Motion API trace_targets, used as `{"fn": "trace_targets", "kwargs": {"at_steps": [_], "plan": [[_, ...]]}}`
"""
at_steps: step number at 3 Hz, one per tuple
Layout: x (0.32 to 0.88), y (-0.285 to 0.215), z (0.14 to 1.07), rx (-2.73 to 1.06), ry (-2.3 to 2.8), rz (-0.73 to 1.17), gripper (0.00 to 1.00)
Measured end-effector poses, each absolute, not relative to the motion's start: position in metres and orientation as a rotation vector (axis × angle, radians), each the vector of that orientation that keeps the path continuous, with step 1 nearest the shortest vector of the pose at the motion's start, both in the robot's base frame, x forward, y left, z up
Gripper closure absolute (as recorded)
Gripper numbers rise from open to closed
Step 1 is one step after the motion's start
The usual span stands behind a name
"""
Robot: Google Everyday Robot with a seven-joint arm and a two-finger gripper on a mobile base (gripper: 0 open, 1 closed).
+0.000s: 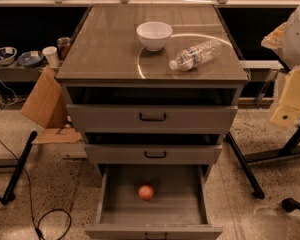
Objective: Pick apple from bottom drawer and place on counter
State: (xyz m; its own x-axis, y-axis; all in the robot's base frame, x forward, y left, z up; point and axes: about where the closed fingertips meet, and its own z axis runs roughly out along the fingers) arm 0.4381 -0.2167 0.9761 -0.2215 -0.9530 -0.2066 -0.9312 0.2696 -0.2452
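Observation:
The apple (146, 192) is small and reddish-orange, and lies near the middle of the open bottom drawer (120, 209), on its flat grey floor. The drawer is pulled out toward me below two shallower grey drawers, both slightly open. The counter (105, 44) is the glossy grey-brown cabinet top with a pale ring mark. My arm shows as white and pale yellow parts at the right edge. The gripper (275, 38) is up there beside the counter's right side, well above the counter top and far above the apple.
A white bowl (154, 35) and a plastic water bottle (196, 55) lying on its side are on the counter. A cardboard box (45, 101) leans left of the cabinet. Black stand legs (244, 164) and cables (50, 219) are on the floor either side.

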Motion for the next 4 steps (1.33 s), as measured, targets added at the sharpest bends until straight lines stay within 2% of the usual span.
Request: {"fn": "trace_targets", "kwargs": {"at_steps": [2,4], "plan": [[0.436,-0.202,0.960,-1.817,2.128,-0.081,0.00],[0.439,-0.135,0.858,-2.184,1.790,-0.036,0.00]]}}
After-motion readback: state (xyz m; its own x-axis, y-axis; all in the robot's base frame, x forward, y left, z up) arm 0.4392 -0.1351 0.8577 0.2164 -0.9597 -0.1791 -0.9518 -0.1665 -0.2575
